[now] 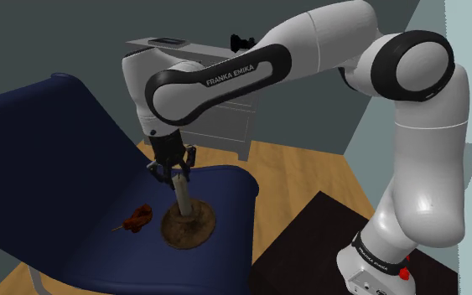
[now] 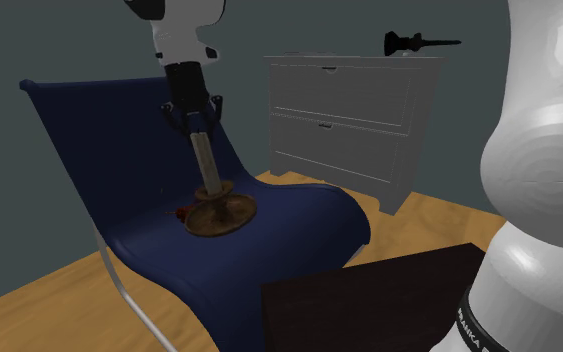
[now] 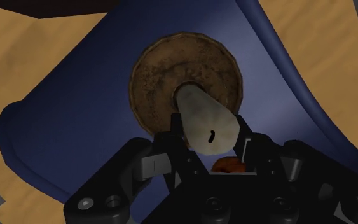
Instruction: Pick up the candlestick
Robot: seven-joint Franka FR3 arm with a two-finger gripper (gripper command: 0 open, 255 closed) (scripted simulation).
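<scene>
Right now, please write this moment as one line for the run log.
phase: grasp | gripper: shut on candlestick at candle top | base: resting on blue chair | nearby: small red-brown object beside base

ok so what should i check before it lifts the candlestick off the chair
1. end effector on the candlestick: ok, fingers clasp the candle's top from both sides
2. grip height: not ok, far above the wide base, it may swing
3. base resting on the blue chair: ok
4. small reddish-brown object clear of the base: ok, beside it, apart
5. grip firm enough: cannot tell
</scene>
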